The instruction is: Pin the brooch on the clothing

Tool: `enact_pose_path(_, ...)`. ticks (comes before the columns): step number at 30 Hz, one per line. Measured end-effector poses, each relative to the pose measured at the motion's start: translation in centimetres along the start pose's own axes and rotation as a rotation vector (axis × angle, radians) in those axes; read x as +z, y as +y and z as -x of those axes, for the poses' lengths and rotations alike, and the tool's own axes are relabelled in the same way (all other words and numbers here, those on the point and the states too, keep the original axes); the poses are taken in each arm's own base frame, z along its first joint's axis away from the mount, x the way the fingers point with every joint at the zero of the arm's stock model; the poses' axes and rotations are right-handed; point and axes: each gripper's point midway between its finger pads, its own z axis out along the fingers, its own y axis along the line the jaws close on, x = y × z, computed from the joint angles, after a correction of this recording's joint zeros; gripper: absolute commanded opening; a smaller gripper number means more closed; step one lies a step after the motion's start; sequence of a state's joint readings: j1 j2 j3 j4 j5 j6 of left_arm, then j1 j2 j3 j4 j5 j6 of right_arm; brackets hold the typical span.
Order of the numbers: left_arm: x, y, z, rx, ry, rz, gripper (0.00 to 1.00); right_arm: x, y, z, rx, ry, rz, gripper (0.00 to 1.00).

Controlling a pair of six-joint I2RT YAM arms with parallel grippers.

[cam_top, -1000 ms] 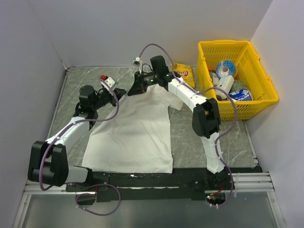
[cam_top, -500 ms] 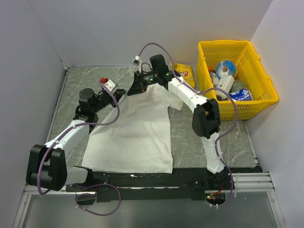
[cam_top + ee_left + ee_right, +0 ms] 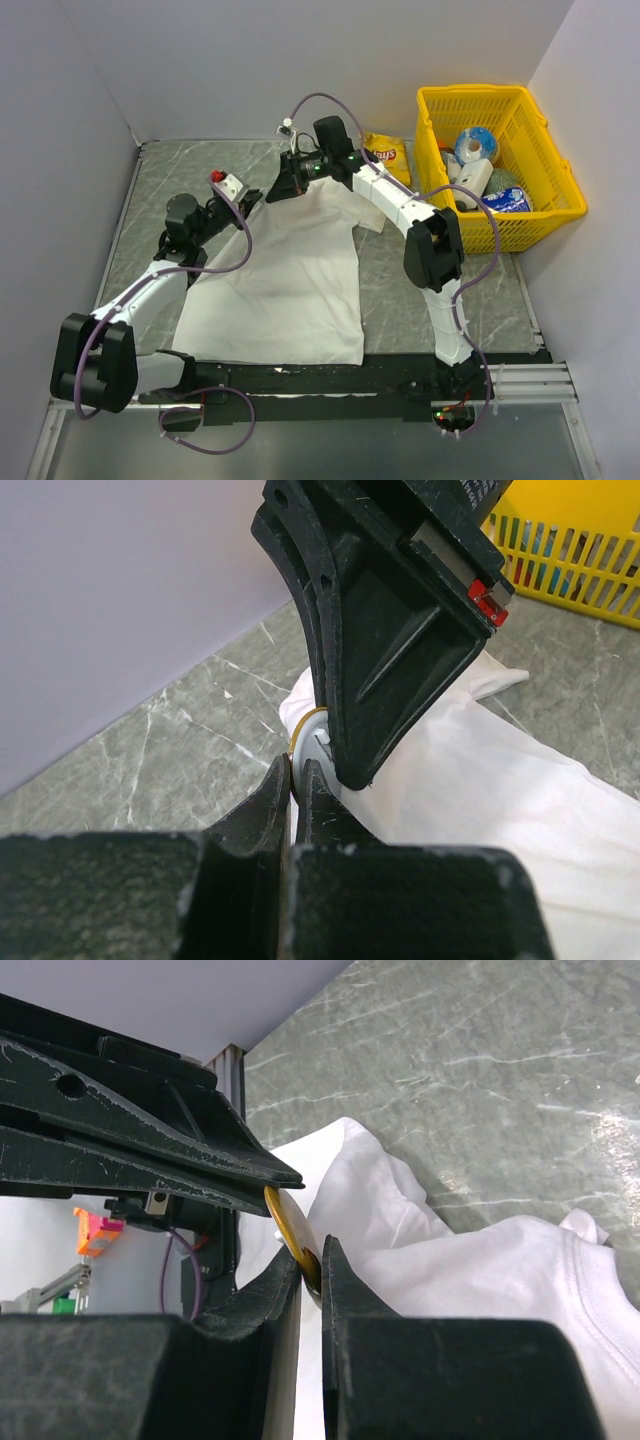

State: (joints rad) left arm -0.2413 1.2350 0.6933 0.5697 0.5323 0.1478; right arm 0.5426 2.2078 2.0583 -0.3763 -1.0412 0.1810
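1. your left gripper (image 3: pixel 297 770) is closed tight at the t-shirt's 11 o'clock corner. its tips nearly touch the right gripper (image 3: pixel 310 1260), and you cannot tell whether it pinches anything.
2. the t-shirt (image 3: pixel 290 280) lies spread on the table (image 3: pixel 180 170), bunched up at that corner.
3. your right gripper clamps the brooch (image 3: pixel 288 1232), a golden disc, by its edge just beside the bunched cloth.
4. a yellow crisp bag (image 3: pixel 388 152) lies at the shirt's 1 o'clock, and a yellow basket (image 3: pixel 560 195) stands at 2 o'clock.
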Motion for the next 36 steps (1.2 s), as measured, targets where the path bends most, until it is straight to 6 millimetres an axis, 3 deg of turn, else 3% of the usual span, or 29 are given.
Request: enact_pose_path(36,-1.5,-0.1,0.7,0.042,-0.056,0.09,0.01,0.2,1.0,-0.2,0.072,-0.044,0.046,0.0)
